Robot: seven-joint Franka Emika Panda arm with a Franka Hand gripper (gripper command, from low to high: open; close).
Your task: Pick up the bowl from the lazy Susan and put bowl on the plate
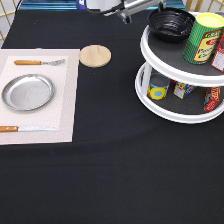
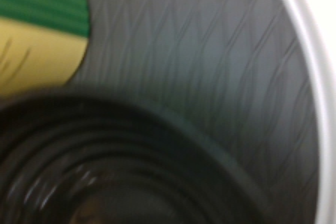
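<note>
Black cloth-covered surface [image 1: 115, 170] fills the exterior view, with a pale lattice screen [image 1: 6, 20] at top-left and even, soft lighting.

- The bowl [image 2: 82, 170], glossy black with a ringed inside, fills one corner.
- It sits on the lazy Susan's [image 2: 217, 65] ribbed grey tray, beside a yellow-green can [image 2: 37, 45].

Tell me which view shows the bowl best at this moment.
The exterior view: the whole bowl sits on the lazy Susan top tier beside a green-and-yellow can, with the claw at its rim toward the exterior view's left. The wrist view shows only part of its ringed inside.
</note>
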